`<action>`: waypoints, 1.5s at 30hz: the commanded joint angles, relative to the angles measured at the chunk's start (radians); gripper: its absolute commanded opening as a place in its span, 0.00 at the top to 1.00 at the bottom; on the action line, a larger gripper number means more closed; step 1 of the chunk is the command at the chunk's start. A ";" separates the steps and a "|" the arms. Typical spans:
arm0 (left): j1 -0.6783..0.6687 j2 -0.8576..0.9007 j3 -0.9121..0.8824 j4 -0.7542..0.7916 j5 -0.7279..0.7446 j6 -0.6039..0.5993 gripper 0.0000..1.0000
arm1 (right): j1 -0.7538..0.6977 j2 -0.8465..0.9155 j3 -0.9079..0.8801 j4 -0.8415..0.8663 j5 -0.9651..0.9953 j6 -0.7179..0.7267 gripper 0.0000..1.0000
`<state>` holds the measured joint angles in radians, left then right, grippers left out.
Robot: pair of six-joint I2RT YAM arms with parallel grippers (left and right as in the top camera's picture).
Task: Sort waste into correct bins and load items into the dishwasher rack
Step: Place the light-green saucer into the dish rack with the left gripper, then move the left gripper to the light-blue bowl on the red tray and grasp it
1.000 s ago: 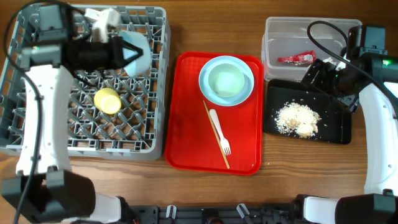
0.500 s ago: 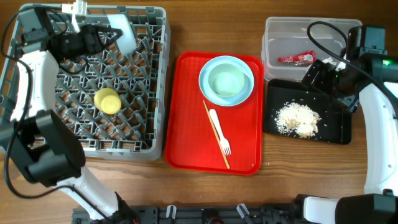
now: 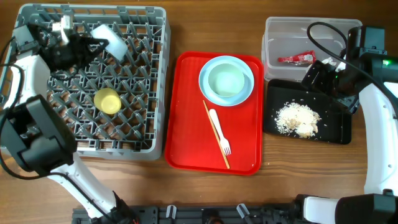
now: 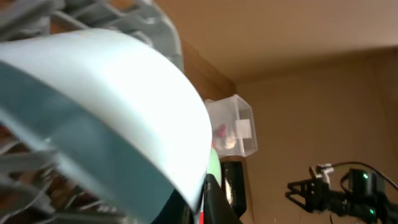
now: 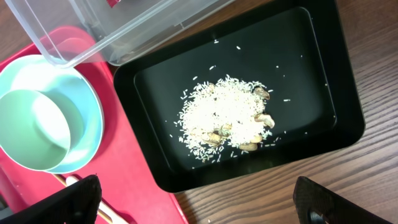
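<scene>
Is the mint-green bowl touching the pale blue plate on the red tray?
Touching. The right wrist view shows the mint-green bowl sitting inside the pale blue plate, whose rim rings it with no gap; the overhead view agrees.

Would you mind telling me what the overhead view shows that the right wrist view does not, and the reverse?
Only overhead: the large grey plastic dishwasher rack, the small yellow cup in it, the left gripper holding a light blue cup at the rack, and the crumpled red wrapper. Only the right wrist resolves the beige food scraps into rice grains and brown pieces. Both: the shallow black rectangular tray, the clear plastic tub, the mint-green bowl on the pale blue round plate, and the red serving tray.
</scene>
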<state>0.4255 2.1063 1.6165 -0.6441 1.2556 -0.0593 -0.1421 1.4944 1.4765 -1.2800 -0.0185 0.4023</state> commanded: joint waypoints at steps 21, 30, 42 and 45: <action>0.137 -0.036 0.007 -0.165 -0.129 -0.002 0.00 | -0.003 -0.006 0.004 -0.008 -0.006 -0.010 0.00; 0.117 -0.225 0.007 -0.170 -0.330 -0.010 0.00 | -0.003 -0.006 0.004 -0.008 -0.006 -0.010 0.00; -0.236 -0.377 0.007 -0.191 -0.572 -0.010 0.00 | -0.003 -0.006 0.004 -0.006 -0.006 -0.010 0.00; -0.376 -0.370 0.007 -0.186 -0.716 -0.009 0.00 | -0.003 -0.006 0.004 -0.007 -0.005 -0.010 0.00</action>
<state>0.1890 1.7409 1.6169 -0.8303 0.7395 -0.0662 -0.1421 1.4944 1.4765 -1.2861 -0.0185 0.3988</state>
